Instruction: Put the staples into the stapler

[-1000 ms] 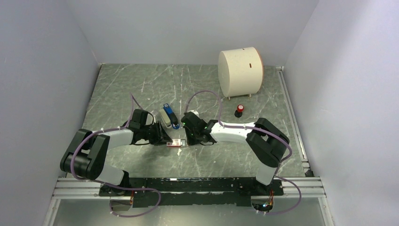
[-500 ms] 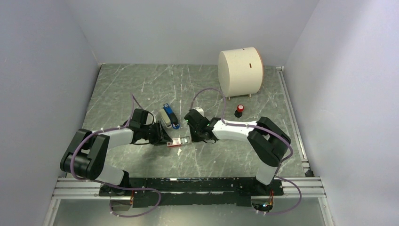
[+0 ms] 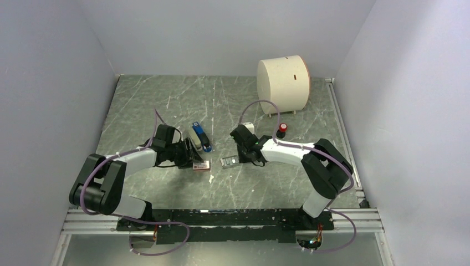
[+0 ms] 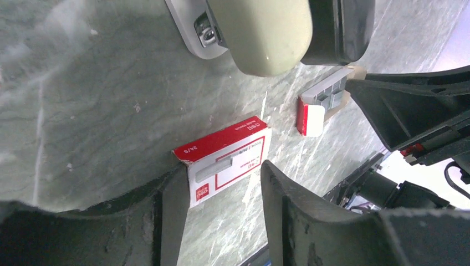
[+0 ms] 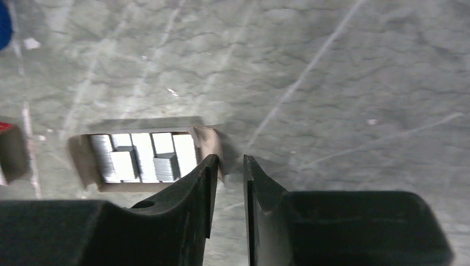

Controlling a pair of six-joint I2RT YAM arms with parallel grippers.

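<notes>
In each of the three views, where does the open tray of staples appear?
Top external: tray mid-table, right of the red box.
Left wrist: tray upper right, beyond the red box.
Right wrist: tray left of centre.
Shared landmark: red box; unclear in right wrist.

Left wrist view:
- The stapler, ahead of the left gripper, is cut off by the top edge. Only a pale rounded end and a grey metal part show, and no blue is seen.
- The red staple box lies between the fingers. Its near end shows between them.
- The staple tray lies ahead and to the right. Its far end is covered by the dark right arm.

Right wrist view:
- The tray's near edge is hidden behind one finger of the right gripper.
- The tray's cardboard flap sits at that fingertip. Whether it is pinched cannot be told.
- A blue sliver, far ahead and to the left, is cut off by the edge and blurred.

Top view:
- The fingertips of both grippers are too small to read.
</notes>
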